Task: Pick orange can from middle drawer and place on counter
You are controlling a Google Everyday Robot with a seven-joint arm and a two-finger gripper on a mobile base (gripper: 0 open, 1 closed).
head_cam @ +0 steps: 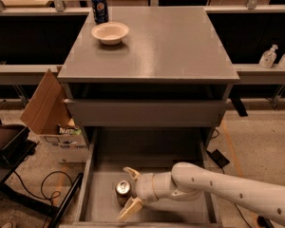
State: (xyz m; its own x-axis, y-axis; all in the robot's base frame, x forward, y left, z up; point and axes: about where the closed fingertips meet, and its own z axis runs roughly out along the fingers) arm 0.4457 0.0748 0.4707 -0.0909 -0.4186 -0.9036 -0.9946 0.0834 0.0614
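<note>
The orange can [122,192] stands upright on the floor of the pulled-out middle drawer [178,214], near its front left. My gripper [130,192] reaches in from the right on a white arm. Its two cream fingers are spread, one fingertip behind the can [129,172] and one in front [128,210], so the can sits between them without being squeezed. The counter [171,42] is the flat grey cabinet top above.
A white bowl [110,32] and a dark blue can [99,7] sit on the counter's back left. A plain grey drawer front [145,112] juts out above the open drawer. An open cardboard box [52,120] stands left of the cabinet. Cables lie on the floor.
</note>
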